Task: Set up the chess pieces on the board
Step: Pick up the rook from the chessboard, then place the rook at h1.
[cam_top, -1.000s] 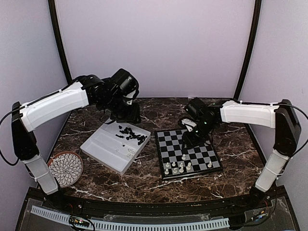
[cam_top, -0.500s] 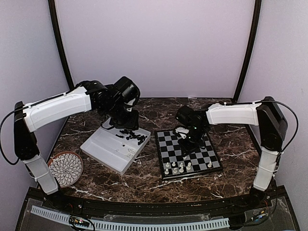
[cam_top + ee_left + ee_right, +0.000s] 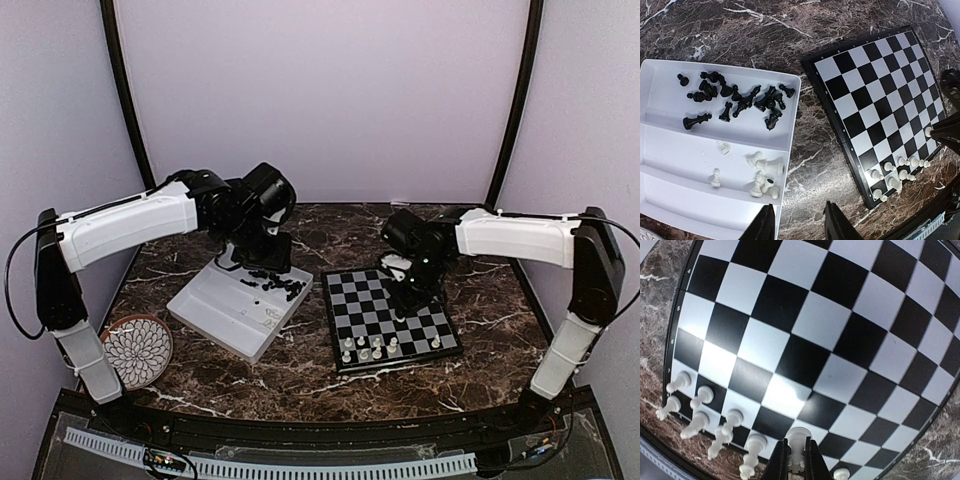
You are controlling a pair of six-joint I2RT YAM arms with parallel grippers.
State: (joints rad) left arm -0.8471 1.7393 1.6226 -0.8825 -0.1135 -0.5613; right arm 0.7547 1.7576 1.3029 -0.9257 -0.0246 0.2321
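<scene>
1. Right gripper: jaws closed narrow on one white piece, at the 6 o'clock edge of the board in the wrist view.
2. More white pieces line that edge from 7 to 8 o'clock.
3. Left gripper: jaws apart, empty, over the rim of the tray.
4. Black pieces lie in the tray, at 9 o'clock of the board.

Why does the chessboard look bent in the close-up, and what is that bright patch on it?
Right wrist view: probably a wide lens bows the board outward, and glare whitens squares near the white pieces. Left wrist view: only slight bowing, sharp. Top view: board straight, pieces tiny and soft.
</scene>
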